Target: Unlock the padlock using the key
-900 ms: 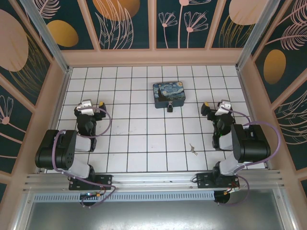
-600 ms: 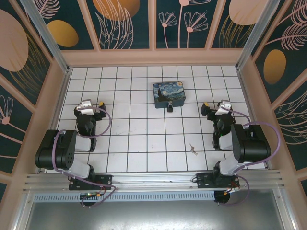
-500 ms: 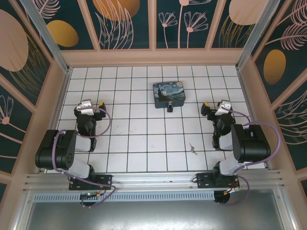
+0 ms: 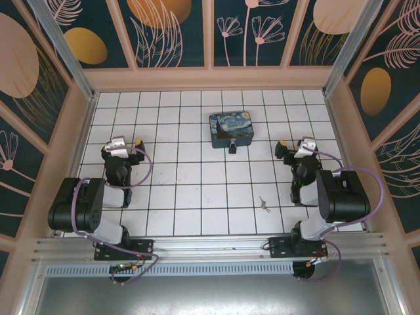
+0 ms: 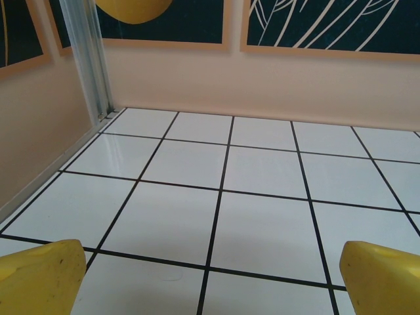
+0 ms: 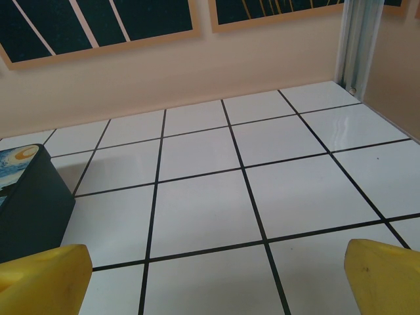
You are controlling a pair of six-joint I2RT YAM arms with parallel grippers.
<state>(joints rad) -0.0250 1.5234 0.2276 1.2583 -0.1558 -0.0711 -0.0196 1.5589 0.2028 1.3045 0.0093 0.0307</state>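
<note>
1. surface: white tiles with black grid lines, enclosed by peach walls with dark patterned panels.

2. arms: the left arm and the right arm are folded near their bases, one at each side of the surface, wrists pointing toward the far wall.

3. box: blue-and-yellow swirl-painted, rectangular, lying flat. it is ahead and to the left of the right gripper, and well to the right of the left gripper. its dark side wall enters the right wrist view at the left edge.

4. gripper state, left: fully open. the yellow pads stand wide apart over bare tile, holding nothing.

5. gripper state, right: fully open. the yellow pads stand wide apart over bare tile, holding nothing.

6. padlock: small and dark, touching the near edge of the box. it lies to the left of the right gripper at roughly the same depth, apart from it, and well to the right of the left gripper.

7. key: small silvery bunch lying flat on the surface, to the left of and behind the right gripper, toward the arm bases. it is well apart from the padlock and from both grippers.
</note>
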